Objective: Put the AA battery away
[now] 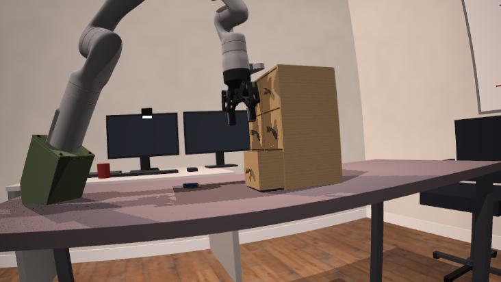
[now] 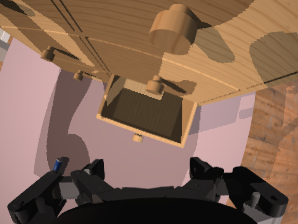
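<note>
The wooden chest (image 1: 294, 127) stands on the table, its drawer fronts facing left. Its bottom drawer (image 1: 263, 170) is pulled part way out; the drawers above it look pushed in. In the wrist view the open bottom drawer (image 2: 148, 111) lies below me, and the part of its inside that I see is dark, with nothing showing. A drawer knob (image 2: 174, 26) is close in front of the camera. The AA battery (image 1: 191, 185), small and blue, lies on the table left of the chest; it also shows in the wrist view (image 2: 60, 163). My gripper (image 1: 241, 117) (image 2: 146, 168) is open and empty, pointing down just in front of the upper drawers.
The arm's green base (image 1: 52, 171) stands at the table's left. Behind the table a second desk holds two monitors (image 1: 176, 135), a keyboard and a red cup (image 1: 103, 170). An office chair (image 1: 469, 196) is at the right.
</note>
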{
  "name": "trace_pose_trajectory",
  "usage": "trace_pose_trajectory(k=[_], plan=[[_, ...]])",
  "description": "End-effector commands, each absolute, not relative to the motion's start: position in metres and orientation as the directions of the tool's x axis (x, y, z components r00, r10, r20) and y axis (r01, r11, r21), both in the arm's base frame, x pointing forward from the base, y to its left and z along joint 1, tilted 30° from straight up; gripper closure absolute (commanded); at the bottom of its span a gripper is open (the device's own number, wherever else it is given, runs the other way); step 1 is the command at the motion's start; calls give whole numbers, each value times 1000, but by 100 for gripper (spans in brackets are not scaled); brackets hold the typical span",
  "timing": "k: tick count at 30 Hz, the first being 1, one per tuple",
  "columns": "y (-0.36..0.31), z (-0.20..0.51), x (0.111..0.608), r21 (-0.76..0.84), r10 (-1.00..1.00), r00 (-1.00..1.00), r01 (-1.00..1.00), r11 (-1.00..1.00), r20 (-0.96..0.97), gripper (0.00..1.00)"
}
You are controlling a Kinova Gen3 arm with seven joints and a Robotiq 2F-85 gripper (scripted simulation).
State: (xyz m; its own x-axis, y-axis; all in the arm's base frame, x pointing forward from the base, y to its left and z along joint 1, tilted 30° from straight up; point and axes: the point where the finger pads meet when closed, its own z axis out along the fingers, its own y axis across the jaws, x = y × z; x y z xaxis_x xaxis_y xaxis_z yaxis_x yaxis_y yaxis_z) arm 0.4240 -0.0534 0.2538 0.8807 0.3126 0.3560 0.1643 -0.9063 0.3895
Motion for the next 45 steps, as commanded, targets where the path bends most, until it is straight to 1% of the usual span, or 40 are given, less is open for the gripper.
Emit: trace_pose_trajectory(k=[1, 45], plan=[[-53, 254, 424, 389, 313, 880, 164, -906, 357, 0], [-53, 254, 423, 395, 329, 877, 180, -901, 350, 0]])
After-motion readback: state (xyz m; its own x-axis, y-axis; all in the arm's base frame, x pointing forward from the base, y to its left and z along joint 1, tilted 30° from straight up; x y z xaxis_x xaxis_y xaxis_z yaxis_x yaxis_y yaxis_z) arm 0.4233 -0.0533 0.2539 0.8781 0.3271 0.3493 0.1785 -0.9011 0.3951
